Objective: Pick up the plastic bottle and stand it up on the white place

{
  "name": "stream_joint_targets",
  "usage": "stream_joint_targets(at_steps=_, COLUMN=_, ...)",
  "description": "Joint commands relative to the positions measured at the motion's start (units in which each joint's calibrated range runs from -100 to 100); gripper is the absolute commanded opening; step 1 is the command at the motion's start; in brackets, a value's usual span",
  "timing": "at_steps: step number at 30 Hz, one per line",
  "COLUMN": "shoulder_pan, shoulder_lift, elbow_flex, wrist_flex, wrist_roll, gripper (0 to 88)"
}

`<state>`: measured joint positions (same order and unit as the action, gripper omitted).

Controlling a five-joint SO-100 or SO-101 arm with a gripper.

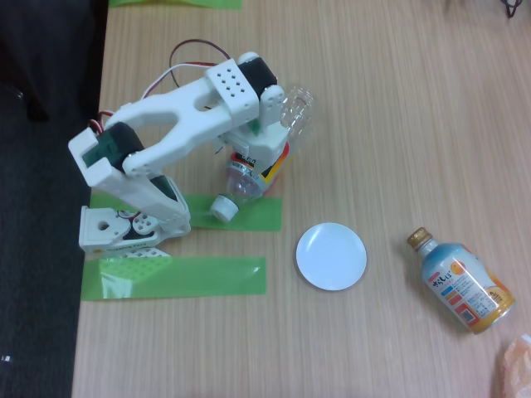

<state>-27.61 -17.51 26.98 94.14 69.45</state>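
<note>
The plastic bottle [249, 184] is clear with a white cap and a red-yellow label. It lies slanted at the left centre of the fixed view, cap toward the lower left over a green tape strip, base toward the upper right. My white gripper [259, 139] comes down over its middle, with the jaws part open over the labelled body. The gripper head hides the fingertips. The white place [331, 256] is a flat round disc lying bare to the lower right of the bottle, apart from it.
A shorter blue-and-orange bottle [461, 282] with a gold cap lies at the right. Two green tape strips [203, 276] run beside the arm's base [124, 228]. The table's left edge borders a dark floor. An orange-white object [516, 365] sits at the lower right corner.
</note>
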Motion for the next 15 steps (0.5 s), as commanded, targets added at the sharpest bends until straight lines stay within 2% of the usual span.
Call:
stream_joint_targets(at_steps=1, shoulder_pan=0.0, shoulder_lift=0.1, elbow_flex=0.2, wrist_flex=-0.1, wrist_roll=-0.3, gripper=28.2)
stream_joint_targets(at_steps=9, shoulder_pan=1.5, shoulder_lift=5.1, elbow_flex=-0.6, wrist_flex=-0.3, wrist_roll=-0.4, gripper=28.2)
stream_joint_targets(at_steps=15, shoulder_pan=1.5, shoulder_lift=7.6, elbow_flex=-0.5, wrist_flex=-6.1, wrist_roll=-0.4, gripper=28.2)
